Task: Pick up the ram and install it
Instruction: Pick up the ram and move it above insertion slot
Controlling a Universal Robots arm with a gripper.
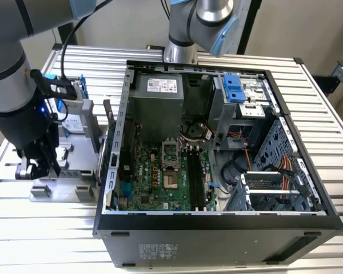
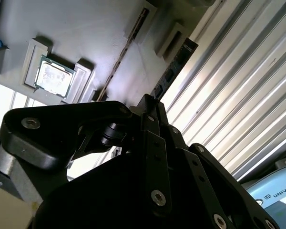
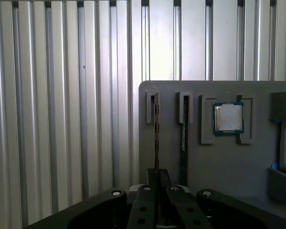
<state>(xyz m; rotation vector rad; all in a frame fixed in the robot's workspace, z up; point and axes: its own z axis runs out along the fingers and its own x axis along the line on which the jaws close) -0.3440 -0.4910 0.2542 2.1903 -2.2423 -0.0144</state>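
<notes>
On edge above a slot of the gray tray, the thin dark ram is clamped by the gripper.

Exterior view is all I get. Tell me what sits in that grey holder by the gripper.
Observer: In the first wrist view the grey holder carries one stick on edge in its own narrow slot, and the ram is held above the other slot.
Operator: Say which one the gripper is lined up with.
Observer: The gripper lines up with the ram, above the slot farther from the processor.
Operator: Place the processor.
Observer: It lies flat in a square recess beside the two slots.
</notes>
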